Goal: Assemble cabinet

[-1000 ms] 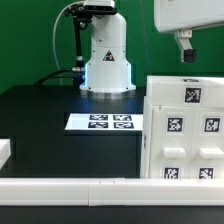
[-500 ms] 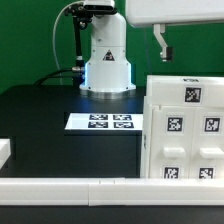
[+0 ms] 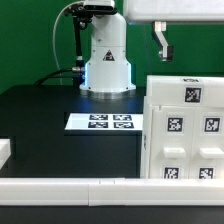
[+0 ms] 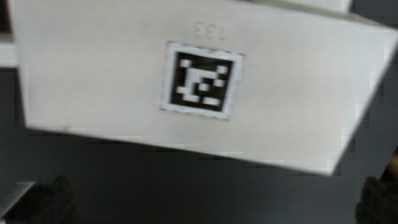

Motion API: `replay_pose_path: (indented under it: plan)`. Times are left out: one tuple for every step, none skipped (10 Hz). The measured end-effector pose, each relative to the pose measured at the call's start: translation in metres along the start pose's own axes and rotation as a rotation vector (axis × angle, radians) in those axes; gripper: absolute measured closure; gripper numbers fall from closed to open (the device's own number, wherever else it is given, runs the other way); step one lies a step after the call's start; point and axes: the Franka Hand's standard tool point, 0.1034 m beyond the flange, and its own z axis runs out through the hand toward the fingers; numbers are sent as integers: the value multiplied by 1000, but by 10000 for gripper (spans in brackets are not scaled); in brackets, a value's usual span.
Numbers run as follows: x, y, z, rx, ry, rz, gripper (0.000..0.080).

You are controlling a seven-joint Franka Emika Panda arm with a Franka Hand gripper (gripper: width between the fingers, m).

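Observation:
The cabinet (image 3: pixel 186 130) is a large white box with several black-and-white tags, standing on the black table at the exterior view's right. My gripper (image 3: pixel 160 45) hangs a little higher than the cabinet's top, clear of it. One dark finger (image 3: pixel 160 40) shows under the white hand. In the wrist view the two dark fingertips (image 4: pixel 32 200) sit far apart at the picture's corners with nothing between them, so the gripper (image 4: pixel 205 205) is open and empty. Beyond them lies a white face with one tag (image 4: pixel 201 80), apparently the cabinet's top.
The marker board (image 3: pixel 105 122) lies flat in the middle of the table before the arm's white base (image 3: pixel 106 60). A long white rail (image 3: pixel 70 187) runs along the front edge. A small white block (image 3: pixel 4 150) sits at the exterior view's left edge.
The gripper moved toward the exterior view's left over the first half second, then held still. The cabinet has not moved.

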Motion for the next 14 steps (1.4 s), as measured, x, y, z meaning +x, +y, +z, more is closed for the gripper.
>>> replay_pose_path:
  plan:
    - [3,-1,3,6,-30,-140,2]
    - [6,-7,3,12,-35,-230,2]
    - [6,-3,-3,12,3,-247,2]
    - [1,2,-3,-2,-7,-313,2]
    - [1,3,-2,-7,-12,-363,2]
    - [0,5,-2,-15,-17,-444,2]
    - [-1,7,0,-34,-34,-607,2]
    - [-2,6,5,-44,-67,-791,2]
    - [-1,0,7,-55,-101,-912,2]
    - [0,-3,6,-54,-97,-955,2]
    - [0,1,6,-56,-103,-1000,2]
    - [-1,2,7,-60,-106,-1002,2]
    - [-3,1,7,-54,-121,-970,2]
    - [-12,-1,10,-30,-211,-899,2]
